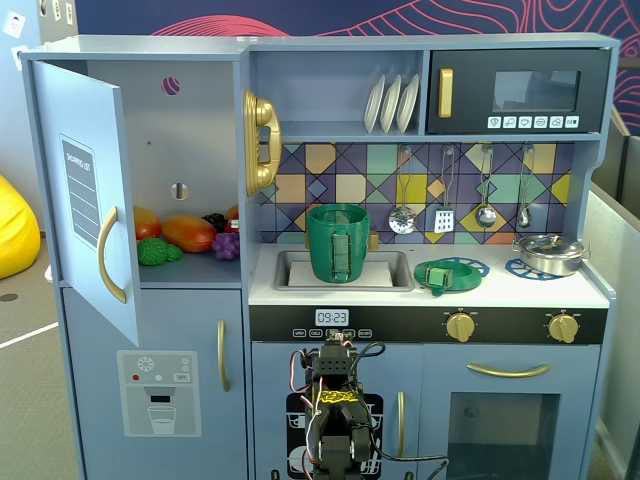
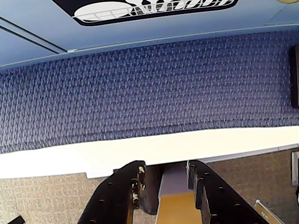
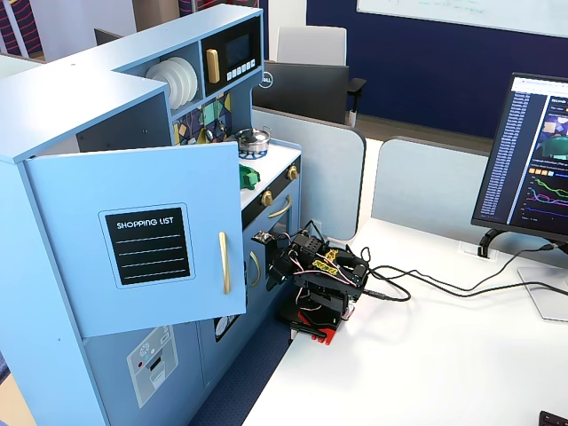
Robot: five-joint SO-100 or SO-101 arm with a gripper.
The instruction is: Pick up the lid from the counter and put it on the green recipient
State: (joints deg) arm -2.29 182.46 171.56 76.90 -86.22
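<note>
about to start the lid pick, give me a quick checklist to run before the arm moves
1. Lid reachable on the counter: ok, it lies on the blue burner ring right of the sink in a fixed view, nothing on top of it.
2. Green recipient upright and mouth free: ok, it stands in the sink.
3. Gripper empty: ok, the wrist view shows nothing between its fingers, jaws slightly apart.
4. Arm clear of the kitchen: ok, it is folded low in front of the cabinet.
5. Steel pan out of the path: ok, it sits far right.
6. Lid knob facing up: cannot tell.
</note>
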